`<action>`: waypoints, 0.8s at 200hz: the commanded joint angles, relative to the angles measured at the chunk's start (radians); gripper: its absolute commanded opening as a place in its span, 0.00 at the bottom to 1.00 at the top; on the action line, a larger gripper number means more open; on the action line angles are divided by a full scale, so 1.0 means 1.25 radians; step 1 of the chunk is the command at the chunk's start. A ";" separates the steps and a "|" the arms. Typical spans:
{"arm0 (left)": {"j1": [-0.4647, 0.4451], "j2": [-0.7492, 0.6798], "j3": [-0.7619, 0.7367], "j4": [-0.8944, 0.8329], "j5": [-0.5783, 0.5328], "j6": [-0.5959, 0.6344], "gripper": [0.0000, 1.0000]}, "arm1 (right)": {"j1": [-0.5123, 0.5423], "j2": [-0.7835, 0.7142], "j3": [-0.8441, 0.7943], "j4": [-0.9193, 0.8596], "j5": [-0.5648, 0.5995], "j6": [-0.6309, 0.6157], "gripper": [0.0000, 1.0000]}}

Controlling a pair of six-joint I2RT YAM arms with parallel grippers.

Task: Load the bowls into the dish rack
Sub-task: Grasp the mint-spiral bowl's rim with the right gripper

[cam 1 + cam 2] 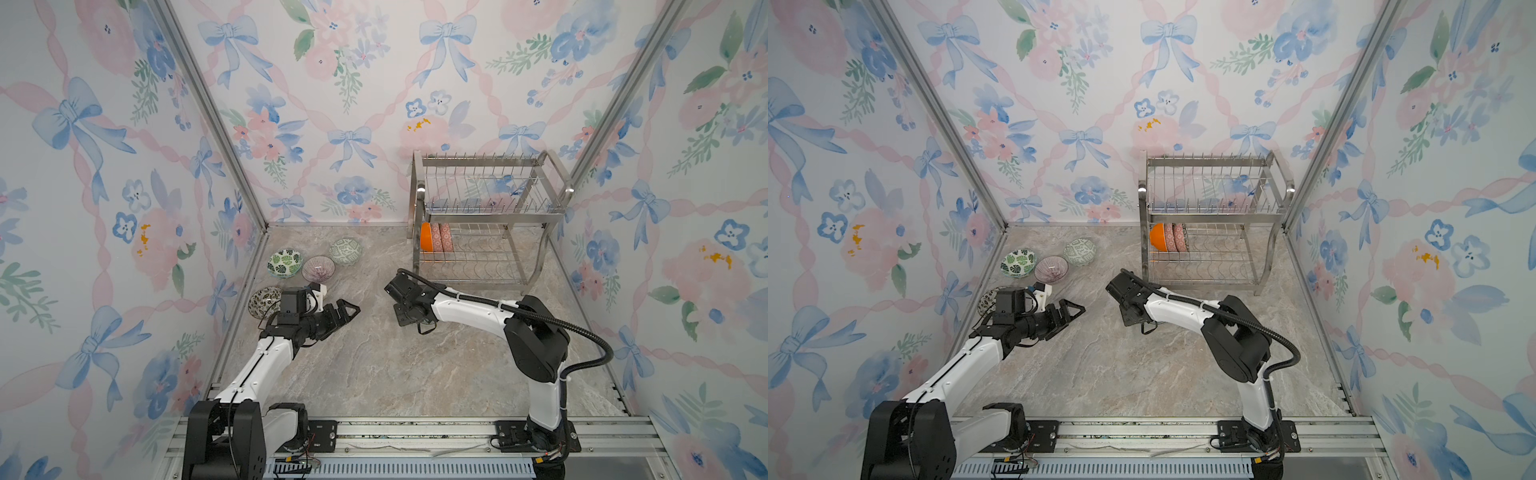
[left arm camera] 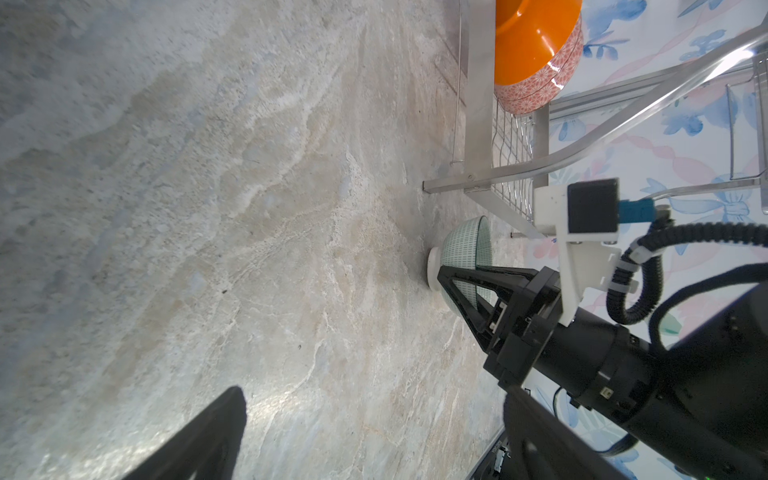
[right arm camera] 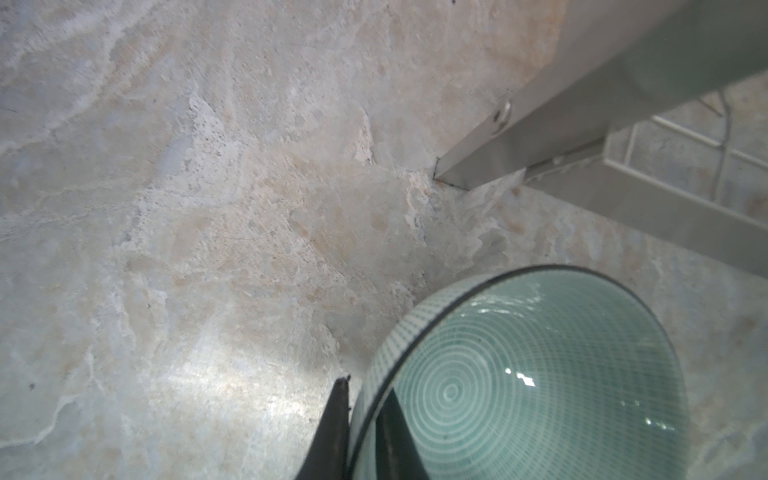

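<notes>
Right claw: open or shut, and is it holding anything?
Shut on the green ringed bowl. In the right wrist view the right claw pinches its rim, one finger inside, one outside.

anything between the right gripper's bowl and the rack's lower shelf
A front leg of the dish rack stands beside the teal bowl in the right gripper. The orange bowl and two pink bowls fill the left end of the lower shelf; other slots look free.

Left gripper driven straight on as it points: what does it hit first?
Depth is unclear, so I can't tell what comes first for the open left gripper.
</notes>
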 commanded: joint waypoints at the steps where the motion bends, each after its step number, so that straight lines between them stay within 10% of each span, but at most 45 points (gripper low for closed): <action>1: 0.006 0.006 -0.014 0.010 0.019 -0.004 0.98 | 0.006 -0.002 -0.009 0.005 -0.046 0.006 0.00; 160: 0.003 0.018 -0.023 0.037 0.058 -0.013 0.98 | -0.013 -0.063 -0.051 0.054 -0.073 0.020 0.00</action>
